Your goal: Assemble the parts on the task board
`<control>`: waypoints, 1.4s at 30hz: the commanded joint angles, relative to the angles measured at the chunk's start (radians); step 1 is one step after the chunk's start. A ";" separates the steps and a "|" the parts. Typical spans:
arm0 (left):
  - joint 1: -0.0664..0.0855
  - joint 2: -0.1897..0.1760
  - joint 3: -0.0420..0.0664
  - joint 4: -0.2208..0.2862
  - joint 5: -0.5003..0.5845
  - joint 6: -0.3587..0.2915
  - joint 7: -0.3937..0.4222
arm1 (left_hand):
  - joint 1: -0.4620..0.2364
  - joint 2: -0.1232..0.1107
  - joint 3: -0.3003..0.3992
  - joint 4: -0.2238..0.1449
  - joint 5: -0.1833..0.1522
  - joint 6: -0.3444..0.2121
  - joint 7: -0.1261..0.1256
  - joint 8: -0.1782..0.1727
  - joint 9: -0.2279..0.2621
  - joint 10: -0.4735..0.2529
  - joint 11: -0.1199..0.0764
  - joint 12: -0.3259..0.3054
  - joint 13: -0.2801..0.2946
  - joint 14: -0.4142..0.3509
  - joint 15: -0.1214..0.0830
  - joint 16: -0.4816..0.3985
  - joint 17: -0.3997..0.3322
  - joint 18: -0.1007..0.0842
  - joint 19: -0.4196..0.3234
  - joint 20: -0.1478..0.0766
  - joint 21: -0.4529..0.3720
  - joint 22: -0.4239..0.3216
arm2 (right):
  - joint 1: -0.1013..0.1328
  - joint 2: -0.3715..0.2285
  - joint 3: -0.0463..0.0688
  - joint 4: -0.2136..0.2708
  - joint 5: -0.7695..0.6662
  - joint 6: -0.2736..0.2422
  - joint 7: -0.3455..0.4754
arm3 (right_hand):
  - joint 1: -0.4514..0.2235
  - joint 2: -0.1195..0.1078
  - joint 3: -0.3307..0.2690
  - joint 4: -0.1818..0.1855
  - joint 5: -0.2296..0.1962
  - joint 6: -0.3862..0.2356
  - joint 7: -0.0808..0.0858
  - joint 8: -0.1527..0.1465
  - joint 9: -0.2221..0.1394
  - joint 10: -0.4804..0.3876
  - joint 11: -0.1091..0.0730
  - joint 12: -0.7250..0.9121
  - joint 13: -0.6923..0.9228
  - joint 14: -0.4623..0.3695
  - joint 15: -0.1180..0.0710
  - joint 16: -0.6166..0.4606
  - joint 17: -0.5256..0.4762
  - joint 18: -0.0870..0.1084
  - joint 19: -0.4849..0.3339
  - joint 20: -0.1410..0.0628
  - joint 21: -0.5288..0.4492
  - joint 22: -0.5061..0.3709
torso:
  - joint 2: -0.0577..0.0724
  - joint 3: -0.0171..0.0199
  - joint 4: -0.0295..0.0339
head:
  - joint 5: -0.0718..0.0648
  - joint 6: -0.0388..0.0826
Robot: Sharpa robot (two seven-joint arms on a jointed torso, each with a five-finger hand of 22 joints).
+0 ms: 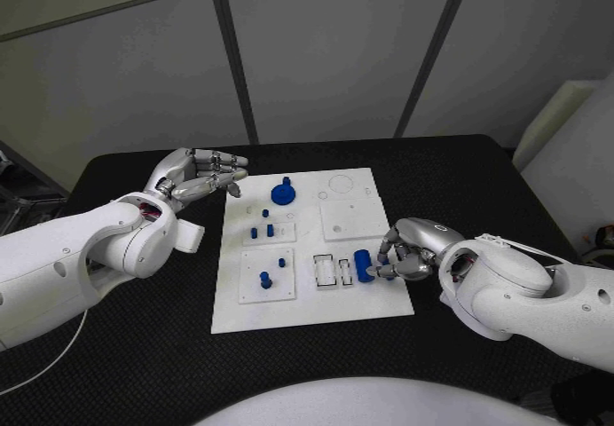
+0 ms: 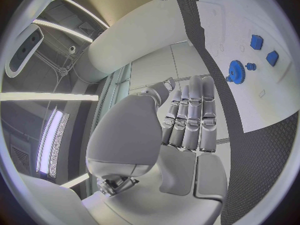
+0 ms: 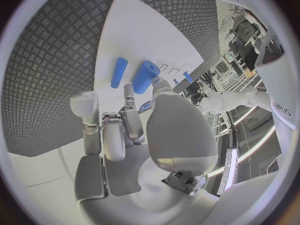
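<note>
Nearest the camera is the right hand (image 1: 412, 253), sitting at the right edge of the task board (image 1: 313, 306) with its fingers curled against a blue cylinder (image 1: 364, 265), which lies just right of the slotted block in the lower middle of the board. In the right wrist view you can see that cylinder (image 3: 145, 76) resting at the fingertips, and a thinner blue peg (image 3: 119, 72) lying on the white plate just beside it, apart from the hand.

Working outward: there are small blue pegs (image 1: 261, 232) standing in the square insert left of centre, two more (image 1: 265, 280) in the insert below it, and a blue gear (image 1: 283, 191) up near the board's far left corner. The left hand (image 1: 199, 177) hovers off the board's far left edge, fingers loosely curled, holding nothing.

My take: this step is seating the cylinder. I'd line it up parallel with the slot first, lower it slowly, and only let go once it sits flat; a tilted drop probably jams or rolls away.
</note>
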 commanded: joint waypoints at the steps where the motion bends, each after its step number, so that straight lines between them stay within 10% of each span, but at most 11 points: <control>1: 0.001 0.001 0.001 0.001 0.001 0.002 0.006 | -0.003 0.010 -0.003 -0.003 -0.003 -0.003 0.004 0.005 0.000 -0.008 0.002 0.002 -0.001 -0.004 0.003 -0.004 -0.001 -0.028 0.001 0.005 -0.005 -0.002 | 0.000 0.008 0.000 -0.009 -0.031 0.002 -0.006 | -0.001 0.003 -0.006 0.002 -0.001 -0.003 -0.004 0.002 0.002 -0.009 0.000 -0.008 -0.003 0.090 -0.009 0.003 0.200 -0.006 0.003 -0.001 0.000 -0.002 | -0.001 -0.0008 -0.0001 | -0.001 0.000; 32: 0.001 -0.001 0.001 0.002 0.001 0.011 -0.002 | -0.004 0.012 -0.003 -0.003 -0.003 -0.003 0.004 0.006 0.000 -0.009 0.002 0.003 -0.002 -0.004 0.003 -0.004 -0.001 -0.028 0.002 0.005 -0.005 -0.002 | -0.021 0.128 0.000 -0.103 -0.020 0.110 -0.047 | -0.029 0.031 -0.050 0.002 -0.017 -0.030 -0.001 0.023 0.022 -0.029 0.003 -0.029 -0.018 0.086 -0.006 -0.006 0.184 -0.003 -0.010 0.002 -0.019 -0.026 | -0.001 -0.0006 -0.0002 | 0.008 -0.011; 42: 0.001 -0.001 0.001 0.002 0.001 0.013 -0.004 | -0.004 0.012 -0.003 -0.003 -0.003 -0.003 0.004 0.006 0.000 -0.009 0.002 0.003 -0.002 -0.004 0.003 -0.004 -0.001 -0.028 0.002 0.005 -0.005 -0.002 | -0.022 0.111 0.000 -0.086 -0.006 0.007 -0.069 | 0.040 0.066 -0.039 -0.004 0.078 -0.022 -0.009 0.048 0.041 -0.018 -0.004 -0.026 -0.001 0.089 -0.012 0.000 0.195 -0.004 -0.002 -0.003 -0.013 -0.014 | -0.001 0.0002 -0.0012 | 0.012 -0.009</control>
